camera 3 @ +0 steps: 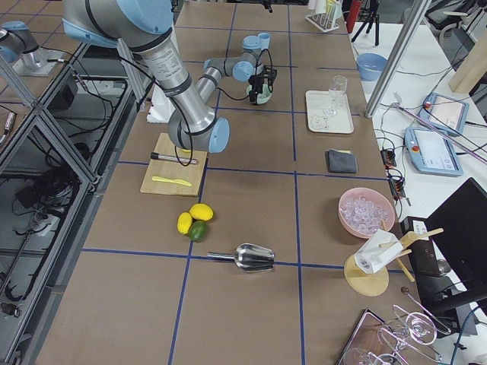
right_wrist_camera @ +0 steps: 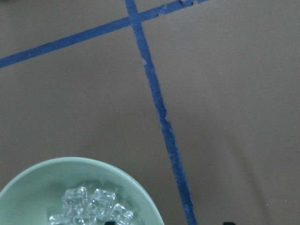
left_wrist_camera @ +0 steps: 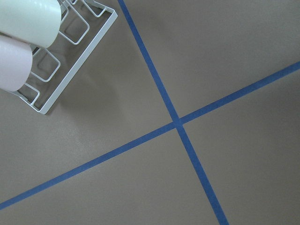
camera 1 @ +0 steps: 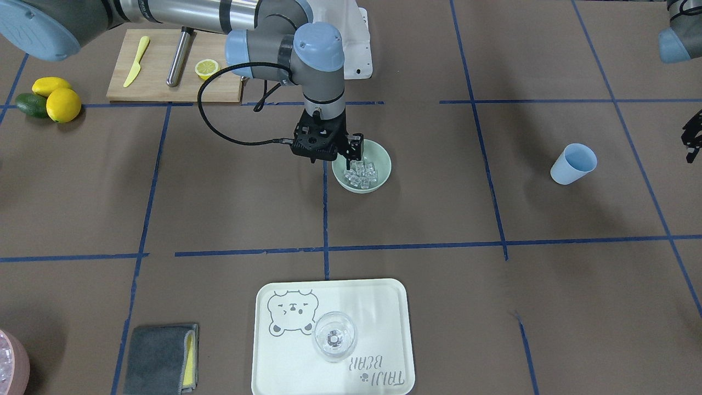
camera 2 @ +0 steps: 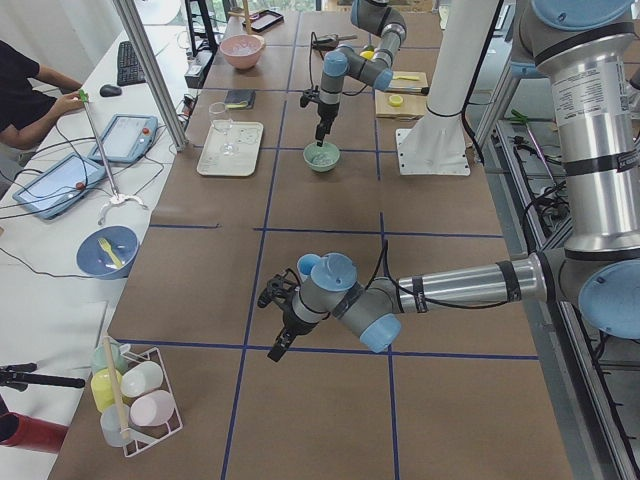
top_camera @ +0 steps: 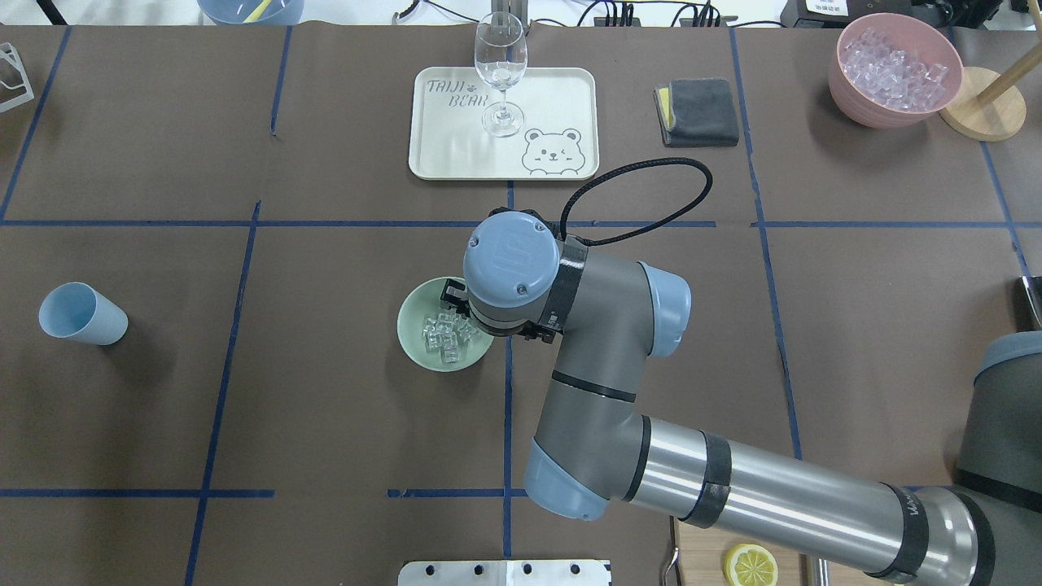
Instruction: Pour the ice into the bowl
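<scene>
Front-facing view, near edge: 1 pale tray (camera 1: 351, 296) with a bear print. 1 clear stemmed glass (camera 1: 334, 336) stands upright on it. 1 folded grey cloth (camera 1: 156, 359) lies well off to the tray's side.

Mid-table: 1 sage-green bowl (camera 1: 381, 159), upright with its mouth facing straight up. It is round, so it has no long axis. It rests on the brown table cover just beside a blue tape line.

The ice (camera 1: 362, 173) lies inside the bowl as one loose heap, piled at the middle of the floor. There are roughly a dozen cubes; they overlap too much for an exact count. None are seen outside the rim.

The right gripper (camera 1: 352, 156) points down over the bowl's edge on the robot's side. The heap sits just below and beside its fingertips, toward the tray. In the wrist view two dark tips show wide apart at the bottom edge. The jaws are read as spread, pinching nothing.

The left gripper (camera 1: 692, 137) is only partly in frame at the table's far side, well apart from the bowl. It is spread wide open.

Also noted: 1 light blue cup (camera 1: 573, 163), standing upright and empty, between the bowl and the left gripper. 1 pink bowl (top_camera: 847, 81) at a far corner holds more clear cubes (top_camera: 894, 65).
</scene>
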`<state>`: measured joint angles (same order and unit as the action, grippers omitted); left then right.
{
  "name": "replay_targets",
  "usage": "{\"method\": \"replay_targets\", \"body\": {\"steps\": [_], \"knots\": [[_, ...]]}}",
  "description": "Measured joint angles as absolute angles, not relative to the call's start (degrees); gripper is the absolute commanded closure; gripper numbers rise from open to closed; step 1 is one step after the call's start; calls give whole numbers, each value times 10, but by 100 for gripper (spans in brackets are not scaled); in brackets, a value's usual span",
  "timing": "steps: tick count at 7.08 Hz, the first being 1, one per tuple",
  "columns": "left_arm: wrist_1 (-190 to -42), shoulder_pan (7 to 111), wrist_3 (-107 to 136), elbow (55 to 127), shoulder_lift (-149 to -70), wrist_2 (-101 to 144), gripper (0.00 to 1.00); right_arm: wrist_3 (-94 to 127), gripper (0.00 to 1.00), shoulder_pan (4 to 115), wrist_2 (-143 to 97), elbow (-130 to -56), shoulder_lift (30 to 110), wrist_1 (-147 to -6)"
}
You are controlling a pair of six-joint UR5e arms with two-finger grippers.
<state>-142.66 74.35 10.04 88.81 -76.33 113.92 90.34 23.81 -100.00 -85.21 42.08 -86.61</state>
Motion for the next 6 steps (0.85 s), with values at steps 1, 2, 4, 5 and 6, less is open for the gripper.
{"method": "replay_targets", "body": {"steps": [1, 2, 4, 5, 6], "knots": [[-1428, 744, 101, 888, -763, 1139, 0, 903, 100, 235, -1000, -845, 419, -864], [-1428, 744, 101, 889, -763, 1138, 0, 904, 100, 232, -1000, -840, 418, -863], [-1429, 744, 101, 890, -762, 1139, 0, 905, 100, 230, -1002, -835, 417, -852], [-1429, 744, 101, 890, -762, 1139, 0, 905, 100, 235, -1013, -842, 420, -844], [-1429, 745, 100, 890, -762, 1140, 0, 906, 100, 248, -1032, -865, 430, -841]]}}
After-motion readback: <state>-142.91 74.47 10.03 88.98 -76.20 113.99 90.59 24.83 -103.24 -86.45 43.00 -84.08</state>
